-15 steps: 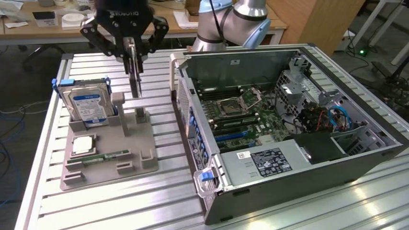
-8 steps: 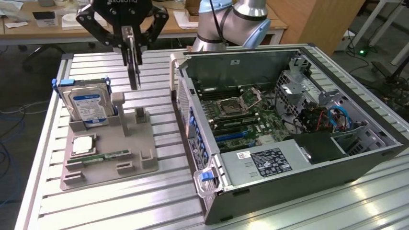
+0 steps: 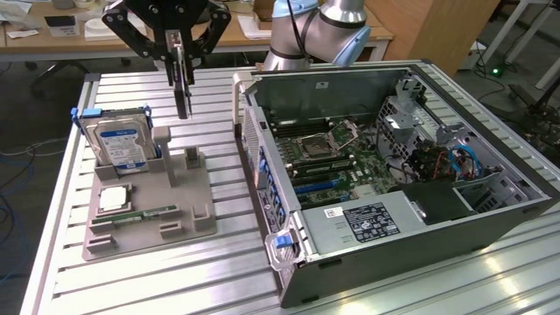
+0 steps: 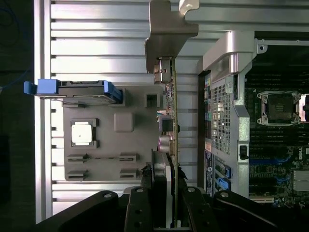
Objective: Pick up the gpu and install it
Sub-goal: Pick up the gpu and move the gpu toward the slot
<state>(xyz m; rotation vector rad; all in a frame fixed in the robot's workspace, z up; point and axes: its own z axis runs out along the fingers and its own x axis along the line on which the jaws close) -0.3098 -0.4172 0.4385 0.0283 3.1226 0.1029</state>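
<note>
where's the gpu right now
The gpu hangs on edge in the hand, held above the grey parts holder, in the upper left of the exterior view, between the upright hard drive and the open computer case.

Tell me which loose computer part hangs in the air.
The gpu: it hangs in the gripper, clear of the holder, while the hard drive stands in it and the CPU and RAM stick lie on it.
</note>
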